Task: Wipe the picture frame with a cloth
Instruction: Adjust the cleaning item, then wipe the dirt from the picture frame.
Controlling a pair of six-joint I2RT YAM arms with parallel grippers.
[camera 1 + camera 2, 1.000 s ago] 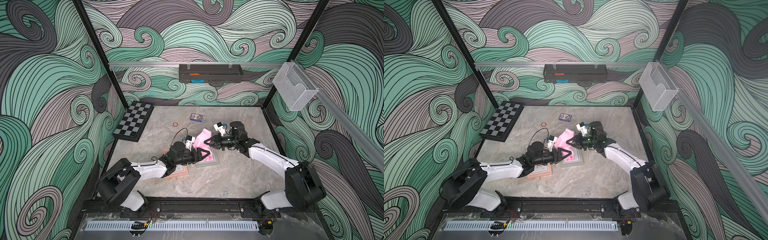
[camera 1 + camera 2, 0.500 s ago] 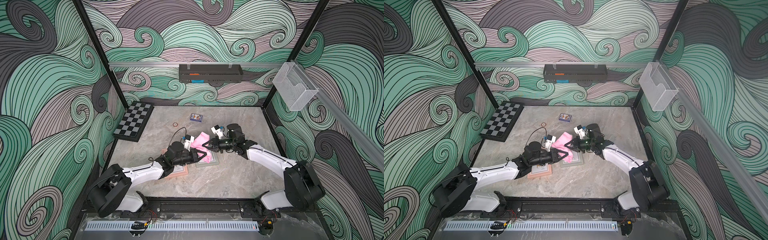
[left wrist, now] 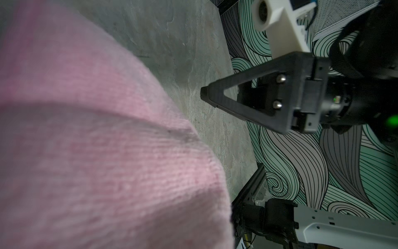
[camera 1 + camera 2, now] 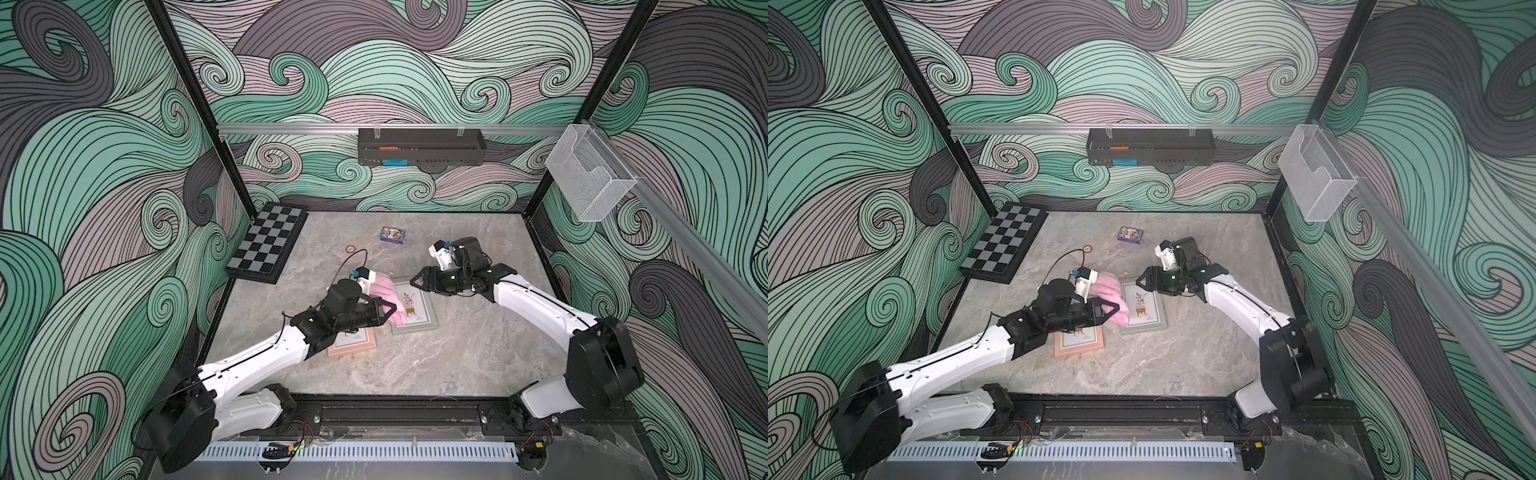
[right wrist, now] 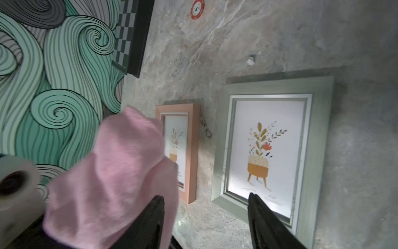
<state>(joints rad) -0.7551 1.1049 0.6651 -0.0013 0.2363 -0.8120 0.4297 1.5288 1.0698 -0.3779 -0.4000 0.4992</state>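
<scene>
The soft light-pink cloth (image 4: 384, 289) has changed claws — left claw (image 4: 391, 309) clamped on it, right claw (image 4: 414, 282) parted and empty. Wiping the sage-green picture frame (image 4: 415, 328) looks ready to start.

Cloth (image 4: 384, 293) now in left end effector (image 4: 392, 308)

The left pincer (image 4: 1115, 308) clamps the pink cloth (image 4: 1108, 290), which overlaps an edge of the grey-green picture frame (image 4: 1145, 311). The right pincer (image 4: 1138, 282) hovers at that frame's far corner.

cloth (image 3: 97, 151): blurred, edge-cut | peach frame (image 4: 357, 347): half under left arm (image 4: 266, 353) | box (image 4: 392, 235) print: illegible
</scene>
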